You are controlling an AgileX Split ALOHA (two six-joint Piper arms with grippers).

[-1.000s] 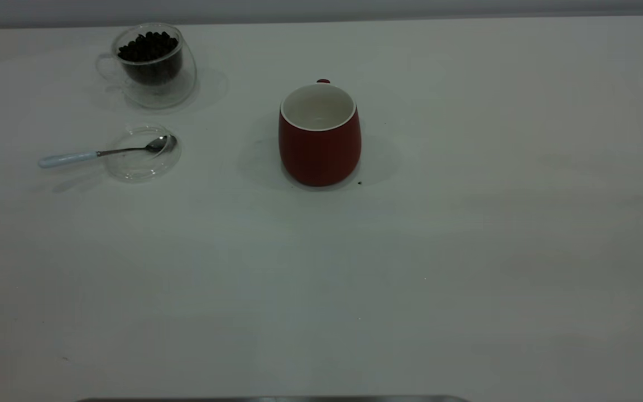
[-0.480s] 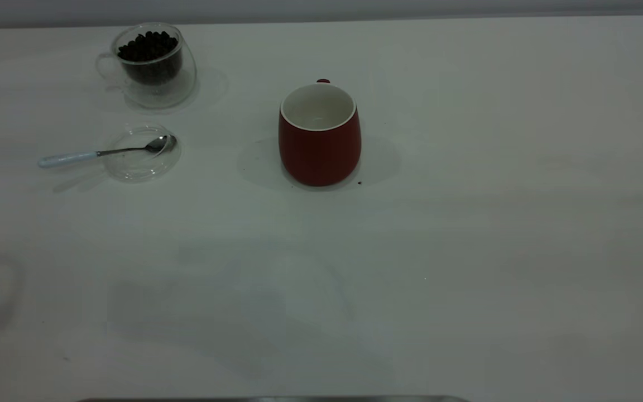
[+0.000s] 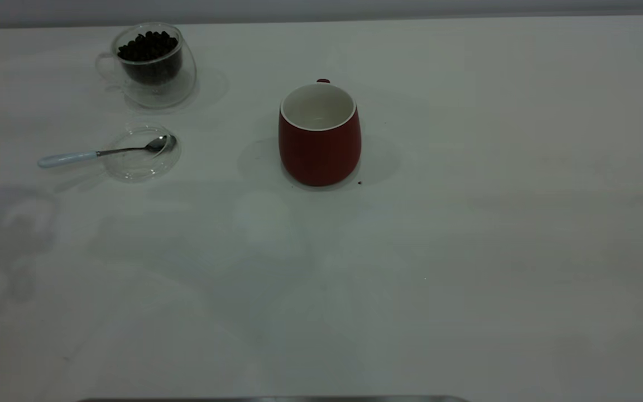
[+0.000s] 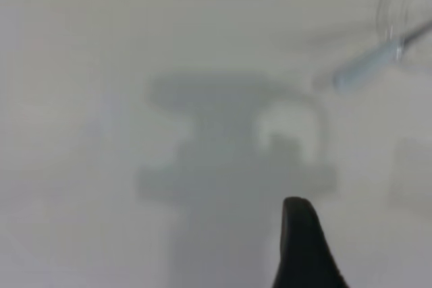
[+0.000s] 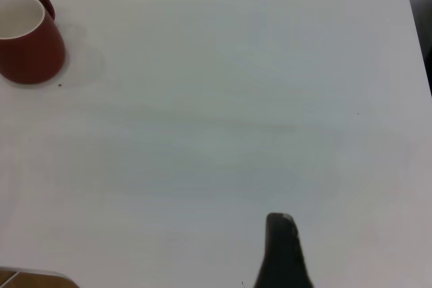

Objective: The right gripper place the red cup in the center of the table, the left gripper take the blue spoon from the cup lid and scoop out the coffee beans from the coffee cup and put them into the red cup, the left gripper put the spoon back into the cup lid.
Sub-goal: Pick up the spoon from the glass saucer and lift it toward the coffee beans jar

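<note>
The red cup (image 3: 320, 145) stands upright near the middle of the white table (image 3: 466, 251), its white inside bare; the right wrist view shows this red cup (image 5: 28, 45) far off. At the far left the coffee cup (image 3: 154, 64) holds a heap of coffee beans (image 3: 148, 47). In front of it lies the cup lid (image 3: 142, 153) with the blue spoon (image 3: 98, 153) across it, bowl on the lid, handle pointing left. Neither gripper shows in the exterior view. My left gripper (image 4: 302, 247) hangs over bare table near the spoon handle (image 4: 368, 69). My right gripper (image 5: 282, 251) is far from the red cup.
A soft shadow of the left arm lies on the table's left front (image 3: 20, 234). A tiny dark speck (image 3: 359, 182) sits by the red cup's base. The table's far right edge (image 5: 415, 45) shows in the right wrist view.
The left arm's shadow has spread up and across the table's left front toward the spoon. The cups, lid and spoon have not moved.
</note>
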